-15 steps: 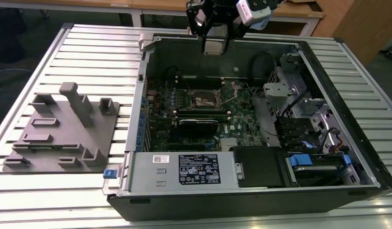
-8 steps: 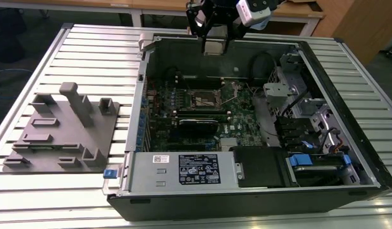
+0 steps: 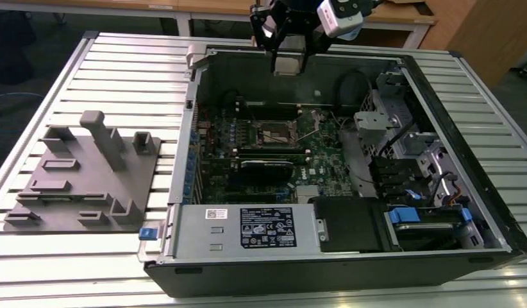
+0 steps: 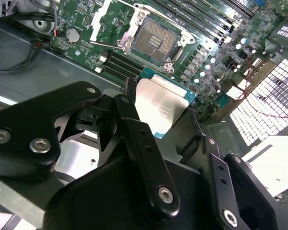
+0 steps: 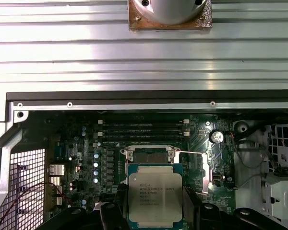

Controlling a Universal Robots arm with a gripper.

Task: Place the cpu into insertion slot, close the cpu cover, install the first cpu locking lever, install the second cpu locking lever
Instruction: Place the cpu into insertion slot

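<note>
Second wrist view: pincer (image 4: 164,125) pinching the cpu (image 4: 159,103) by opposite edges, chip flat; insertion slot (image 4: 156,40) uncovered, well apart, below and beyond the chip.

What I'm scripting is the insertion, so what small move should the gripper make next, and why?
Probably ease the gripper down toward the insertion slot, correcting sideways as needed. It is shut on the cpu above the board, and the slot's dark centre lies uncovered, roughly in line with the cpu in the first wrist view.
</note>
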